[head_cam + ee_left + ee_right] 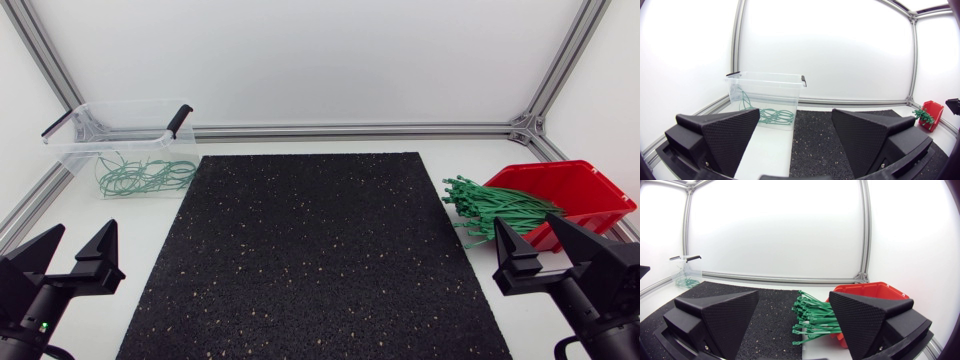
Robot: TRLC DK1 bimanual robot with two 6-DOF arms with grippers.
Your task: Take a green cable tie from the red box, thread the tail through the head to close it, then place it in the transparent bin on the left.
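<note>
A: Nearest first. Left gripper (85, 236)?

B: At the near left corner, beside the black mat (310, 250). Fingers spread wide, nothing between them.

A: Right gripper (523, 226)?

B: At the near right corner, just off the mat's right edge. Also wide open and holding nothing. The red box (585, 190) is close ahead of it.

A: Green cable ties (495, 207)?

B: In a loose bundle, straight and unlooped. They spill from the box's open front onto the white table (300, 142), with the heads reaching the mat's right edge. No gripper touches them.

A: Far side?

B: The clear bin (75, 135) stands upright at the far left, by the mat's far left corner. It has black clips on its rim. Looped green ties (140, 175) lie on its floor.
</note>
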